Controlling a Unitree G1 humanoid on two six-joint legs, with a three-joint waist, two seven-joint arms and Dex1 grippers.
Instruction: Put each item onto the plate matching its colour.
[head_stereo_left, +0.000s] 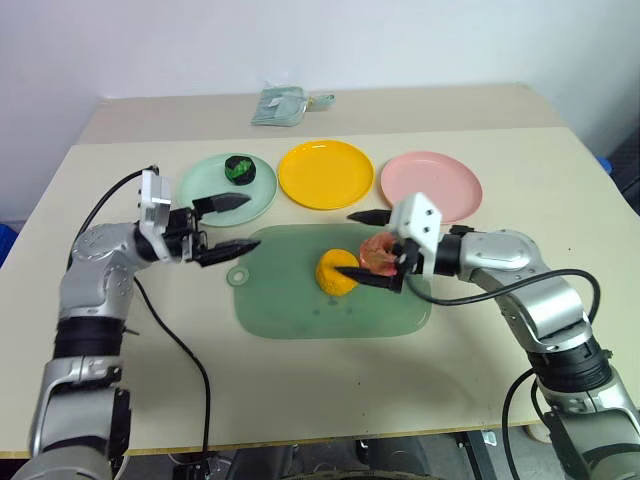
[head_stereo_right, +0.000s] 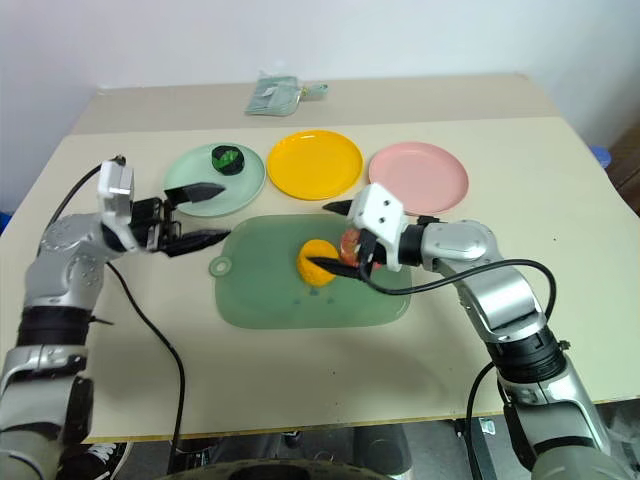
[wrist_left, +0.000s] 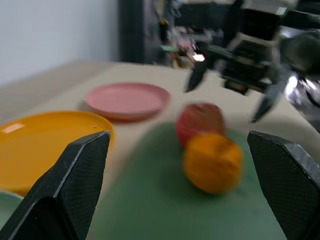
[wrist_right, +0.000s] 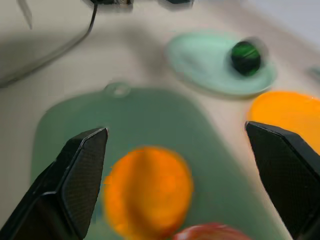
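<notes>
- Green-black vegetable already sits on the mint green plate; one of three sorted by the look of it.
- Orange fruit and red-pink apple both on the translucent green cutting board, touching each other, apple on the pink-plate side.
- Yellow plate and salmon pink plate bare, in a row behind the board with the mint one.
- Right gripper: fingers wide apart, holding nothing, reaching toward the orange with the apple just beside it.
- Step in hand, as I judge it: right gripper takes the orange for the yellow plate.
- To do well: centre the fingers on the orange alone, keep the fingers off the apple so it does not roll, close across the widest part, lift clear before swinging to the yellow plate.
- Risk: both fruits are round and touching, a nudge sends the orange off the board.
- Right arm pose: forearm comes in from the robot's right, gripper angled slightly down and toward the robot's left.
- Left gripper: fingers apart, empty, roughly level, pointing toward the robot's right, hanging over the worktop between mint plate and board edge.
</notes>
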